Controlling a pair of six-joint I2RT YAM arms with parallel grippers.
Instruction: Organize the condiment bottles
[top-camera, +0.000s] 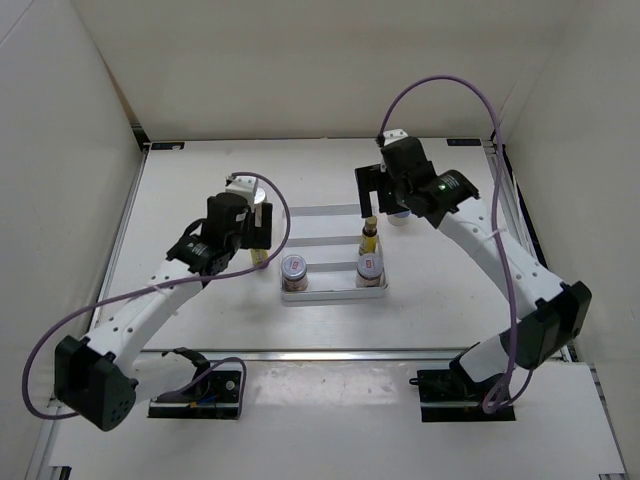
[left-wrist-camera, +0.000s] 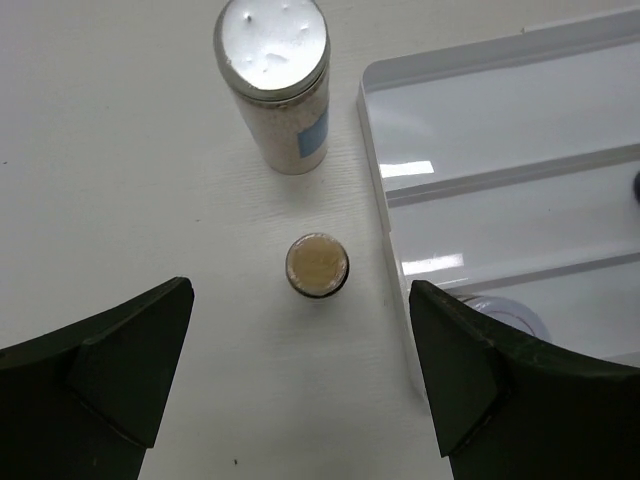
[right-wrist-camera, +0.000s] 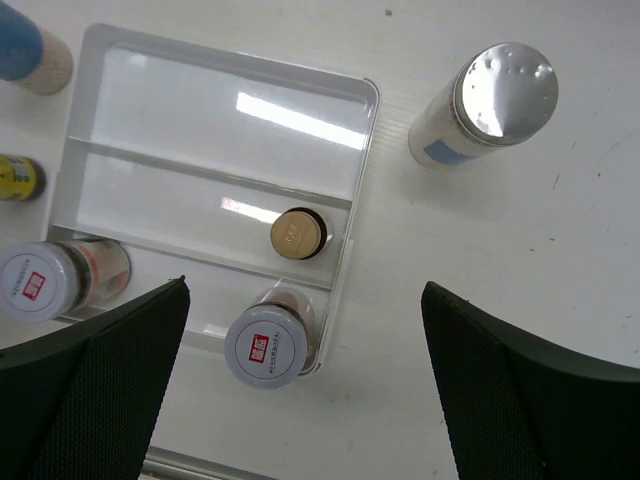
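Okay, starting from the near edge of the desk (top-camera: 200, 320), the tray (top-camera: 320, 212) is lying around the middle, its three long rows running left to right. In the nearest row the left jar (top-camera: 294, 268) and the right jar (top-camera: 369, 267) are standing upright at opposite ends, red-marked lids facing up. In the middle row the right amber (top-camera: 369, 238) is standing at the right end, just behind the right jar.

Just off the tray's left side, the left amber (left-wrist-camera: 317, 265) is standing upright on the desk, near the tray wall but not touching it. I am holding the left gripper (left-wrist-camera: 300, 330) above it with the jaws spread wide. In the wrist view the bottle's cap is showing just ahead of the gap, and neither finger is touching it. Farther toward the far edge, the left white (left-wrist-camera: 272, 80) is standing upright, also beside the tray's left side and apart from the left amber.

Over on the right, the right gripper (right-wrist-camera: 305, 295) is hovering above the tray's right end, jaws spread wide and pinching nothing. The right white (right-wrist-camera: 490, 105) is standing on the desk just outside the tray's far right corner, on the side facing the desk's right edge.
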